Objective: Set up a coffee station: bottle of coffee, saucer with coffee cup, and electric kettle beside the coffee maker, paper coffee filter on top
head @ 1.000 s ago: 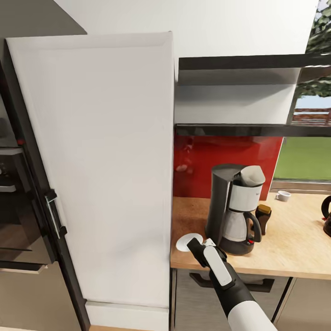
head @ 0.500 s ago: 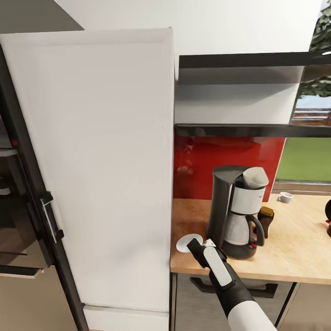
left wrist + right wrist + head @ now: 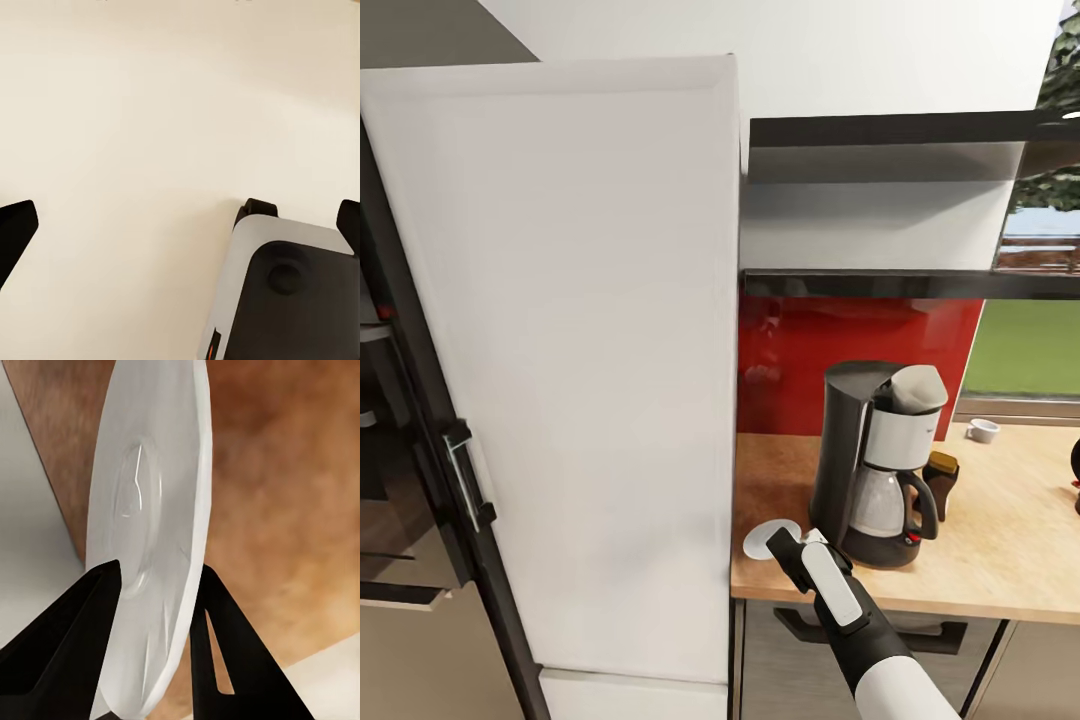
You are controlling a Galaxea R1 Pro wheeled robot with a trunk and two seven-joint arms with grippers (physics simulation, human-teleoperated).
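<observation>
A tall, flat white cabinet door [image 3: 560, 350] with a dark handle [image 3: 460, 475] stood well to the left of the coffee maker [image 3: 875, 460]. In my left wrist view, my left claw [image 3: 180, 217] showed dark fingertips [image 3: 15, 229] far apart against a plain cream surface and a grey-and-black object, so it stood wide with nothing held between them. Just left of the coffee maker's round base, over the wood-grain countertop [image 3: 1000, 540], my right claw [image 3: 788, 545] pinched the thin, glossy white saucer [image 3: 770, 540] by its rim; my right wrist view showed the black fingers [image 3: 64, 645] closed on either face of the disc [image 3: 150, 532]. The coffee maker was dark with a glass carafe. A little behind it and to the right stood the brown bottle of coffee [image 3: 940, 480]. Farther right, by the window, sat a small white coffee cup [image 3: 983, 430].
</observation>
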